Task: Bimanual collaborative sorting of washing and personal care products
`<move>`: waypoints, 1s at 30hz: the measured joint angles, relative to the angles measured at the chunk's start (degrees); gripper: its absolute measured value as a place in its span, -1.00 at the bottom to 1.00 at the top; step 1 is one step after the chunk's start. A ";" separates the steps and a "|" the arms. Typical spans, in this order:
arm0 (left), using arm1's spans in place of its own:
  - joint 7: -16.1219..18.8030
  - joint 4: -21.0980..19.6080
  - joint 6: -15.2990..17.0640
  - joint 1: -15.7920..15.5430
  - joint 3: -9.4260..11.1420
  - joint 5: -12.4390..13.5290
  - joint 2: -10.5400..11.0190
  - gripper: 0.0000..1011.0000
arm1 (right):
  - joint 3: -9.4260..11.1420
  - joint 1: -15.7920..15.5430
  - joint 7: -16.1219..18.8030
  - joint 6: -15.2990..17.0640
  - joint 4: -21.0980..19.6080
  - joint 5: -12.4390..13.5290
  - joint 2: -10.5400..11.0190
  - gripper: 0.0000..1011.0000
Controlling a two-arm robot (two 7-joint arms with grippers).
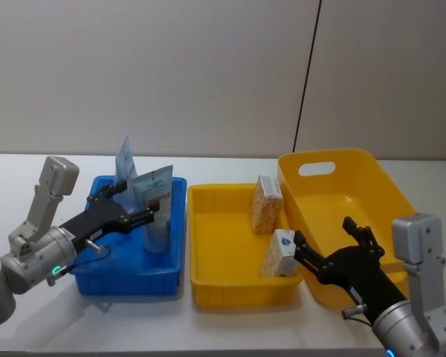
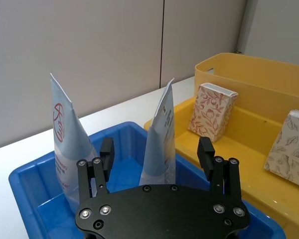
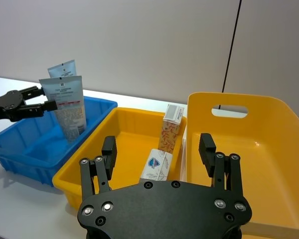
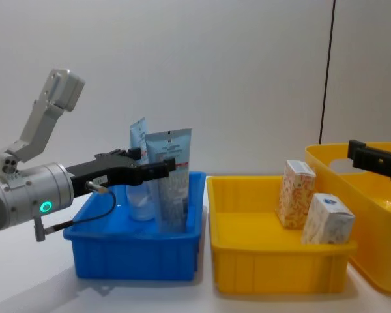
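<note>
Jaws open, the left gripper (image 1: 137,203) straddles the front pale-blue tube (image 4: 171,176), which stands in the blue bin (image 1: 126,280) left of centre. It should close squarely at mid-body. The right gripper (image 1: 323,232) waits open, lower right.

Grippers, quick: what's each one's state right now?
Left gripper: open around a pale-blue tube in the blue bin, not clamped.
Right gripper: open, empty, near the white-blue carton.

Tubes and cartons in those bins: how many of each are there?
Tubes: 2
Cartons: 2
Total: 4
</note>
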 joint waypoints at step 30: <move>-2.44 7.76 -2.93 -3.83 0.26 -0.77 -1.92 0.87 | 0.00 0.00 0.00 0.00 0.00 0.00 0.00 0.98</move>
